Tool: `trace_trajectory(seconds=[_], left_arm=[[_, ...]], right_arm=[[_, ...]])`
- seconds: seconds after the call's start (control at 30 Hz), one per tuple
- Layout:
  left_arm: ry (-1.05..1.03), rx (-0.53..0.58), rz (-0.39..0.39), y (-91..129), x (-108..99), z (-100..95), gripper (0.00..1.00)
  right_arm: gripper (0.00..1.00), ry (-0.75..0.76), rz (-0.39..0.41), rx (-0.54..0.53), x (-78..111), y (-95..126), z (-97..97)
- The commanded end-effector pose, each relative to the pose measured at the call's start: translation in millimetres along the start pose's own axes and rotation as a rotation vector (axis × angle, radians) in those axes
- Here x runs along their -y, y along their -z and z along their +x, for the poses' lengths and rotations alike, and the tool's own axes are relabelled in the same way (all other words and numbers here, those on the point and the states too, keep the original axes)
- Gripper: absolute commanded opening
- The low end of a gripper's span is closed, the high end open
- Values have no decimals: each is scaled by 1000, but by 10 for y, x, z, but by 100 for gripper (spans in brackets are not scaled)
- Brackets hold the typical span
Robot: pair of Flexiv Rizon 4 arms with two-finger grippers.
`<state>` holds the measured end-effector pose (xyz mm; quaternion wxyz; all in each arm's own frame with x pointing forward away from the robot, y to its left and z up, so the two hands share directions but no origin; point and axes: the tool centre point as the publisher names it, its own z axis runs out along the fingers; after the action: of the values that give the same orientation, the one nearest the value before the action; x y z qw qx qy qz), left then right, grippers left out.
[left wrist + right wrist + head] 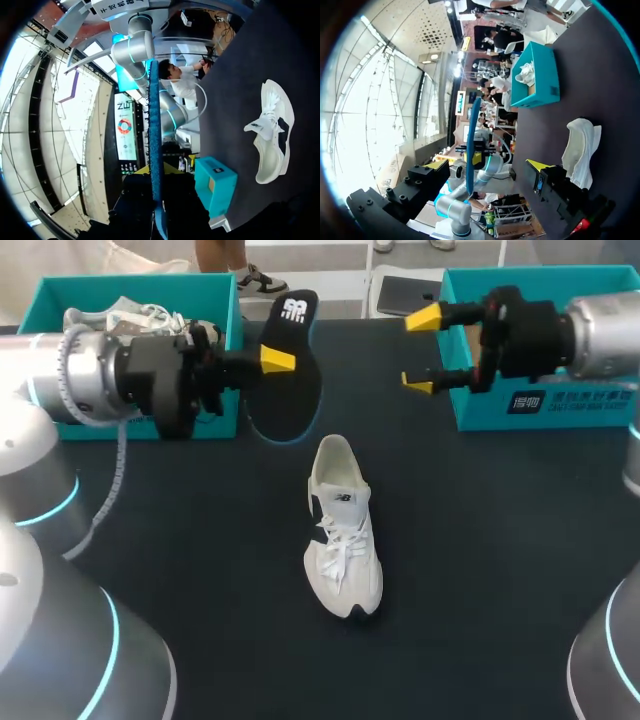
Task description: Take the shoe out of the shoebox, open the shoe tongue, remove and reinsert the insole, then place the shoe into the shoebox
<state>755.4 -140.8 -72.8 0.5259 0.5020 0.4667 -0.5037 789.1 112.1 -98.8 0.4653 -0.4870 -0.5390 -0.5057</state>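
Observation:
The white shoe [343,530] lies on the dark table, toe toward me; it also shows in the left wrist view [272,132] and the right wrist view [580,150]. Its black insole [292,365] with a blue edge hangs upright above the table, and my left gripper [277,358] is shut on it. Seen edge-on, the insole [154,140] runs out between that gripper's fingers. My right gripper [420,350] stands wide open to the right of the insole, apart from it and holding nothing. From the right wrist, the insole [471,140] stands ahead of the open gripper [487,165].
A teal shoebox [215,290] at the back left holds another light shoe [130,315]. A second teal box [540,400] stands at the back right, close behind my right gripper. Both arms hang over the table's far half.

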Motion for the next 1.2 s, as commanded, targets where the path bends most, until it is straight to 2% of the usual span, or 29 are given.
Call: trace_trajectory(seconds=[0.03, 0.43, 0.53, 0.57, 0.6, 0.7, 0.73, 0.77, 0.87, 1.03, 1.2], left_arm=[[-3, 1, -10, 53, 40, -15, 0], [-9, -17, 3, 58, 41, -27, 0], [339, -160, -63, 82, 112, -106, 0], [438, -194, -54, 95, 172, -151, 0], [582, -259, -81, 98, 207, -169, 0], [809, -383, -90, 143, 303, -199, 0], [845, -379, -104, 158, 322, -201, 0], [962, -450, -115, 174, 317, -190, 0], [1159, -490, -85, 215, 359, -149, 0], [1520, -448, -40, 231, 412, -104, 0], [1738, -414, 16, 225, 486, -177, 0]], right_arm=[[100, 4, -7, 3, 66, 157, 19], [100, 0, -18, 7, 64, 162, 19], [100, 0, -18, 7, 64, 162, 19], [100, 0, -18, 7, 64, 162, 19], [100, 0, -18, 7, 64, 162, 19], [100, 0, -18, 7, 64, 162, 19], [100, 0, -18, 7, 64, 162, 19], [100, 0, -18, 7, 64, 162, 19], [100, 0, -18, 7, 64, 162, 19], [100, 0, -18, 7, 64, 162, 19], [100, 0, -18, 7, 64, 162, 19]])
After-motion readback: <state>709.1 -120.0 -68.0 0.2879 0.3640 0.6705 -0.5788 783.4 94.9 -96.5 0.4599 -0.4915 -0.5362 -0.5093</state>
